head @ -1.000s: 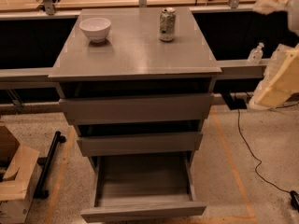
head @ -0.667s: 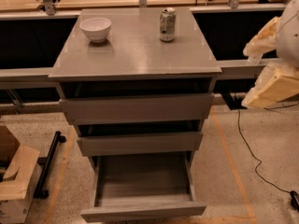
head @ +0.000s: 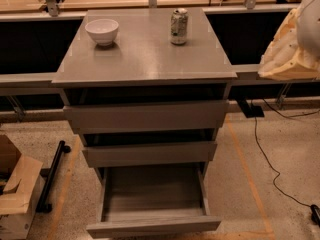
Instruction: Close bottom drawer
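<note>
The bottom drawer (head: 152, 226) stands pulled far out at the foot of the grey cabinet (head: 145, 59), its shallow box open to view and its plain front panel nearest the camera, low in the picture. Above it the middle drawer (head: 150, 154) and the top drawer (head: 147, 116) each jut out a little, in steps, with dark gaps over them. On the cabinet top a white bowl (head: 102, 31) sits at the back left and a drink can (head: 179, 26) stands upright at the back right, well apart from each other. On the floor to the left lie a cardboard box (head: 17, 194) and a black bar (head: 52, 176); to the right a dark cable (head: 265, 154) trails across the speckled floor beside an orange tape line (head: 247, 184). Nothing lies in front of the drawer's panel. The gripper (head: 290, 54) shows as a cream, lumpy shape at the right edge, level with the cabinet top and well away from the drawer; I cannot tell whether it is spread or pressed together. Compared with a second ago it sits higher along that edge, while the drawer is just as far out as before
</note>
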`<state>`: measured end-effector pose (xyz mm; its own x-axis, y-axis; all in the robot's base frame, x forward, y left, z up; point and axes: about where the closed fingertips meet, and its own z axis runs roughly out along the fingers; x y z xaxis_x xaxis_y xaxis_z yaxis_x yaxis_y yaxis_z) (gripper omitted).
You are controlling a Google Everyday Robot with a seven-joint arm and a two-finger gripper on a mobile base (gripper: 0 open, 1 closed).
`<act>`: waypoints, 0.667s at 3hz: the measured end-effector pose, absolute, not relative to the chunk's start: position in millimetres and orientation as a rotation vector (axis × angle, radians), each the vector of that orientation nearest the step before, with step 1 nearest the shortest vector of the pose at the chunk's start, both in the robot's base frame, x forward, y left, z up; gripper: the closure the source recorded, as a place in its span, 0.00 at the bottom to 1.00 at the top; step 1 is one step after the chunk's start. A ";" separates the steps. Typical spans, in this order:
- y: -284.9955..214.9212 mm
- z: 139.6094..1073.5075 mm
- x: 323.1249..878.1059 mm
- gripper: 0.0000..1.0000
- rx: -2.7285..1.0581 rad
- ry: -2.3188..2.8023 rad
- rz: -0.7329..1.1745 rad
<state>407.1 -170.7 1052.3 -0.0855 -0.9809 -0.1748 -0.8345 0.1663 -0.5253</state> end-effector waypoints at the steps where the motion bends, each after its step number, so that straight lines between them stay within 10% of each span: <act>1: -174.5 1005.6 408.1 1.00 -1.718 2.007 -0.301; 2: -179.9 930.9 413.1 1.00 -1.736 2.045 -0.176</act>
<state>413.1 -179.9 930.9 -0.1068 -0.9616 -0.2529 -0.9041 0.1997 -0.3778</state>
